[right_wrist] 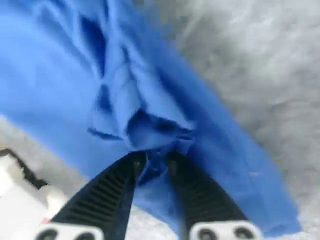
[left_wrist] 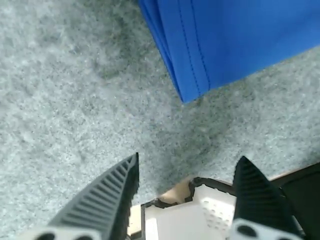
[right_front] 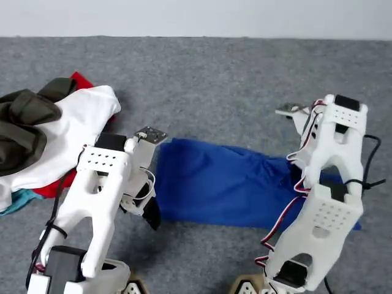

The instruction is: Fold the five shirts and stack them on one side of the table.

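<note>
The right gripper [right_wrist: 152, 159] is just starting to open at the blue shirt [right_wrist: 65, 85]. Its two black fingers [right_wrist: 107, 187] have a small wad of the cloth between them. The cloth bunches up into folds right by the tips. This is at one end of the blue shirt, the end that lies under the right arm [right_front: 324, 202].

The left gripper [left_wrist: 190, 165] is spread wide and holds nothing. It hangs over the grey table [left_wrist: 75, 90], near a corner at the other end of the blue shirt. It does not touch that corner. The corner has a few layers of cloth on top of each other, with lines of stitches along the edge.

From above, the blue shirt lies on the table as a long strip between the two arms. It is smooth at the end by the left arm [right_front: 104, 196] and wrinkled at the end by the right arm.

The other shirts sit in a heap past the left arm's end of the blue shirt, apart from it. A white shirt [right_front: 73, 135] is spread over most of the heap. A dark green shirt [right_front: 24, 122] lies crumpled on the side of the heap farthest from the blue shirt. A red shirt [right_front: 79, 79] peeks out from under the white one. A bit of a teal shirt [right_front: 15, 202] pokes out at the bottom edge of the heap.
</note>
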Controlling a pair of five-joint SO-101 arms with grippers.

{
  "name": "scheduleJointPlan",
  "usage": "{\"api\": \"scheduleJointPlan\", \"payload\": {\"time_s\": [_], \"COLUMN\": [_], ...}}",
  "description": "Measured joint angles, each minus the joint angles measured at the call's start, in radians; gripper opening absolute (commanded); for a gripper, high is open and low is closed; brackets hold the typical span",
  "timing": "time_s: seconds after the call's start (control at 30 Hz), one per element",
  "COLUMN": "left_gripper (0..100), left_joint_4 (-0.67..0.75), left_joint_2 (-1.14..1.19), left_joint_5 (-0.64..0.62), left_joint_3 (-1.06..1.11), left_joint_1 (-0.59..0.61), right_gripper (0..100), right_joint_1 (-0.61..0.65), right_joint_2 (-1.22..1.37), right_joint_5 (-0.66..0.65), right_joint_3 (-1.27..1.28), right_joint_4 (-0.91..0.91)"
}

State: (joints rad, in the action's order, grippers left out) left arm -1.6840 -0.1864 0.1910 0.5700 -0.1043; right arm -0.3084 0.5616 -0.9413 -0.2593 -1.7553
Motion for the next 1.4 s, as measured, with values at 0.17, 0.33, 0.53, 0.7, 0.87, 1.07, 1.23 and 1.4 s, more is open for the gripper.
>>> {"api": "scheduleJointPlan", "payload": {"time_s": [0.17, 0.33, 0.53, 0.7, 0.87, 1.07, 1.23, 1.4], "left_gripper": [29, 29, 29, 29, 29, 29, 29, 29], "left_joint_4": [0.0, 0.0, 0.0, 0.0, 0.0, 0.003, 0.003, 0.003], "left_joint_2": [0.0, 0.0, 0.0, 0.0, 0.0, 0.0, 0.0, 0.0], "left_joint_5": [0.0, 0.0, 0.0, 0.0, 0.0, 0.0, 0.0, 0.0], "left_joint_3": [0.0, 0.0, 0.0, 0.0, 0.0, 0.0, 0.0, 0.0], "left_joint_1": [0.0, 0.0, 0.0, 0.0, 0.0, 0.0, 0.0, 0.0], "right_gripper": [15.2, 14.7, 14.7, 14.2, 6.7, 6.5, 6.1, 6.1], "right_joint_1": [0.02, 0.032, 0.034, 0.026, -0.008, -0.009, 0.104, 0.236], "right_joint_2": [-0.114, -0.235, -0.381, -0.519, -0.671, -0.703, -0.572, -0.451], "right_joint_5": [-0.072, -0.127, -0.187, -0.189, -0.014, 0.341, 0.402, 0.399], "right_joint_3": [0.172, 0.318, 0.46, 0.471, 0.413, 0.4, 0.489, 0.517], "right_joint_4": [0.0, 0.0, 0.0, 0.0, 0.043, 0.299, 0.376, 0.351]}}
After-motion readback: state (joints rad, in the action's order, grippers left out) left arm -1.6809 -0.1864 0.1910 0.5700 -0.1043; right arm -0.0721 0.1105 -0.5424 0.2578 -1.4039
